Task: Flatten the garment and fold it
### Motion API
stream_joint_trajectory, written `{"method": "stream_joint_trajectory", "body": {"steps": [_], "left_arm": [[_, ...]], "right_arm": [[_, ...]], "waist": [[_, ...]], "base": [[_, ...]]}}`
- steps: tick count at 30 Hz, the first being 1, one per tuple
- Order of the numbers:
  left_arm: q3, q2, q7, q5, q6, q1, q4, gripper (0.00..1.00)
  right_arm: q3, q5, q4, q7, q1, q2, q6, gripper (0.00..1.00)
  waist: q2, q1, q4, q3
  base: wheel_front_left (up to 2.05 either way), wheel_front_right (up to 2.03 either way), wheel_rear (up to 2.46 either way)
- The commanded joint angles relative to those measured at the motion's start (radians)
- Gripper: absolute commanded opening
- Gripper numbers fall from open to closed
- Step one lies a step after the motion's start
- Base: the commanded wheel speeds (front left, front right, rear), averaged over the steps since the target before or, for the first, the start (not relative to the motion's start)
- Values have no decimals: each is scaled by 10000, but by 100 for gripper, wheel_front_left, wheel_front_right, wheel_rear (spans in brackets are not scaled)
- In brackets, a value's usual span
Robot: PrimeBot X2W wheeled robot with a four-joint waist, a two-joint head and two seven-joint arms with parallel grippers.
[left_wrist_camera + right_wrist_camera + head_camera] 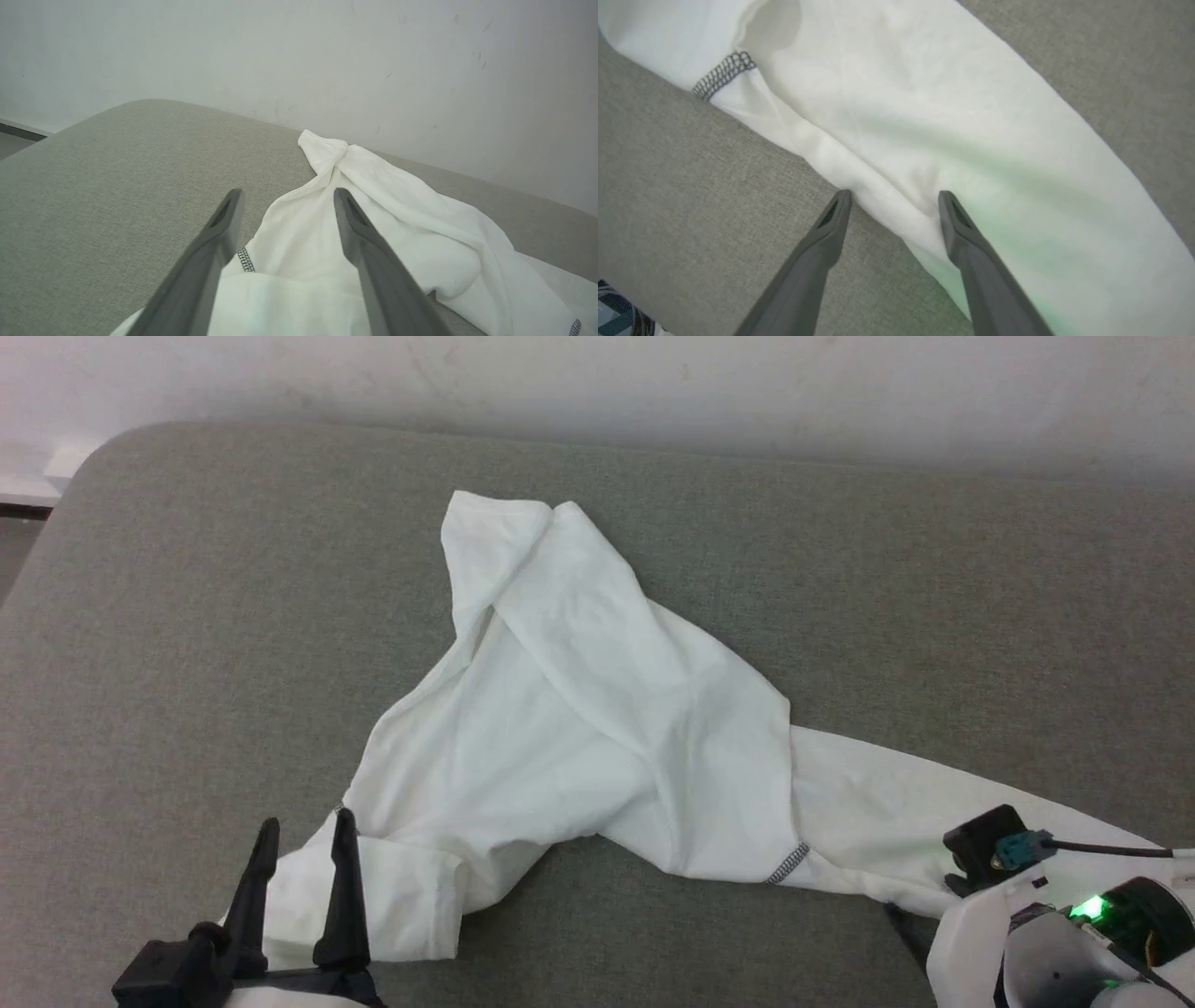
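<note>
Now, the garment (579,709) lies crumpled on the grey cushion (187,616), one sleeve trailing right. Left gripper (307,818) hovers, fingers spread, over the near-left sleeve; right gripper (895,193), likewise released, straddles the right sleeve's near edge.

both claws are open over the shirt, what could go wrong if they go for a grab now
1. The right claw straddles a sleeve edge of the garment, with one finger over bare cushion. Closing might pinch only a sliver that slips out.
2. The left claw hangs over a doubled-back sleeve. It could catch both layers and lock in the fold.
</note>
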Motion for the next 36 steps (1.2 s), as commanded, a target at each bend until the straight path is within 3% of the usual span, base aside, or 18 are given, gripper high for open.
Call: {"method": "stream_joint_trajectory", "body": {"steps": [1,6,7,8,14,20,22,25,30,36], "left_arm": [[16,-63,-46,-9,-110,-202,65,100],[7,-149,-47,-33,-267,-355,210,100],[1,-163,-47,-38,-292,-384,241,100],[-3,-172,-47,-43,-313,-407,268,100],[50,-235,-47,-107,-382,-443,298,100],[6,-278,-23,-267,-487,-436,196,100],[-26,-279,6,-292,-512,-437,175,100],[-99,-293,78,-348,-543,-442,131,100],[-209,-289,195,-422,-580,-385,145,100],[-209,-199,291,-504,-574,-239,165,100]], "right_arm": [[350,132,39,107,-289,-280,-7,100],[1161,372,845,-318,-718,-686,-7,100],[1219,351,1025,-526,-800,-694,-7,43],[1215,361,1201,-749,-867,-659,-7,0],[586,1011,1227,-2045,-1496,-16,-7,0],[-1606,2881,-82,-2236,-2713,1399,-7,0],[-2045,3023,-354,-2120,-2871,1521,-7,0],[-3508,3109,-1171,-1686,-3010,1709,-7,0],[-6036,2481,-2250,-856,-1863,2098,-7,0],[-7149,1616,-2143,-403,886,2516,-7,0]], "waist": [[0,-1,236,210],[0,-1,440,284],[0,-1,468,281],[0,-1,486,272],[0,-1,314,103],[0,-1,-110,-121],[0,-1,-155,-139],[0,-1,-241,-169],[0,-1,-254,-143],[0,-1,-351,-175]], "base": [[0,0,0],[0,0,0],[0,0,0],[0,0,0],[0,0,0],[0,0,0],[0,0,0],[0,0,0],[0,0,0],[0,0,0]]}}
